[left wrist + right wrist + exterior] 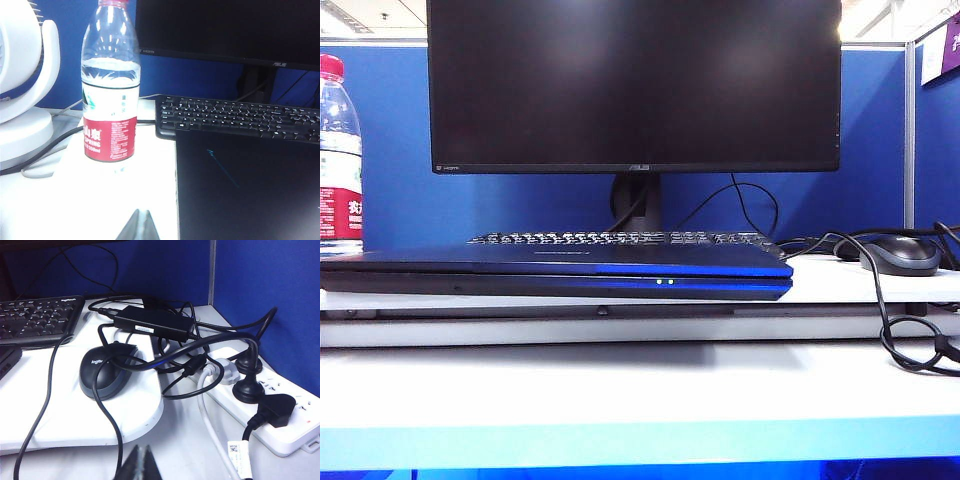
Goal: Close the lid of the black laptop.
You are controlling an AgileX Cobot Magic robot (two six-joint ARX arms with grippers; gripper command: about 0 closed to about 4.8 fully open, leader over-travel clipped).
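**Laptop Shut Flat, Both Grippers Pulled Back**

Nearest in the left wrist view, at the bottom edge: left gripper, tips pressed together, holding nothing, hanging over bare white desk. Same in the right wrist view: right gripper, closed and empty, low in the middle, above the cables. Neither seen in the exterior view.

Just past them, in the middle of the exterior view: the black laptop, lying flat with the lid folded down on top of it. Two small lights glowing on the front edge. Looks like the job is done, so probably no push needed now.

To the left, a water bottle standing upright with a red label, writing too small to read fully. Beside it, a white fan, partly cut off.

To the right, a dark mouse marked "logitech", tangled in black cords, likely just left where plugged. A white power strip holding four plugs.

Behind the laptop, a black keyboard. Farthest back, a big monitor, dark, with "ASUS" on its bottom edge.
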